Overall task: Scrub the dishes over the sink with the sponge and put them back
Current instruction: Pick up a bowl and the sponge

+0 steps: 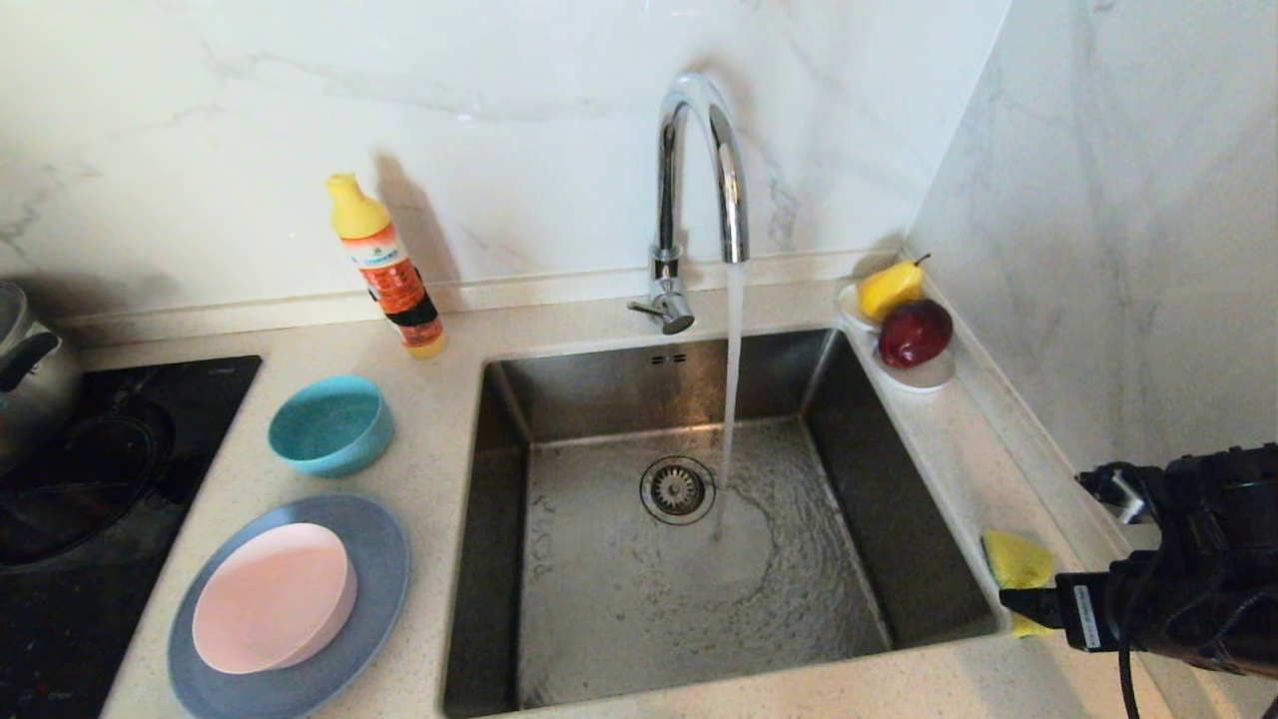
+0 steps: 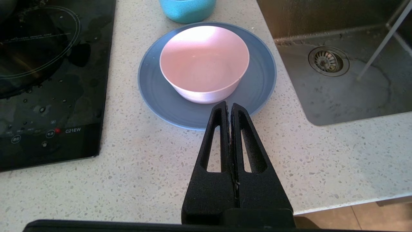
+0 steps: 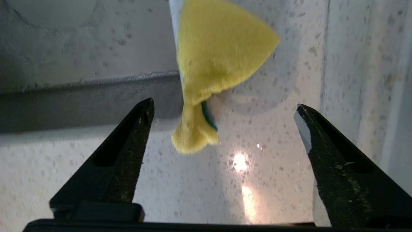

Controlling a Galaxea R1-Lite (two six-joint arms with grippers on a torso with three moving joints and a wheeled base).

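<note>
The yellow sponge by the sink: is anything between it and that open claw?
Nothing visible. The yellow sponge with a green scouring side lies on the speckled counter directly ahead of the open right gripper, untouched.

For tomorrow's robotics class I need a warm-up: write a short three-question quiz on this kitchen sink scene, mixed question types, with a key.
1. True or false: the pink bowl sits on the grey-blue plate.
2. The sponge lies: A) in the sink; B) on the counter beside the sink, ahead of the right pincer; C) in the teal bowl.
3. Fill in: the left pincer is ____.

Key: 1 true; 2 B; 3 shut.
</note>
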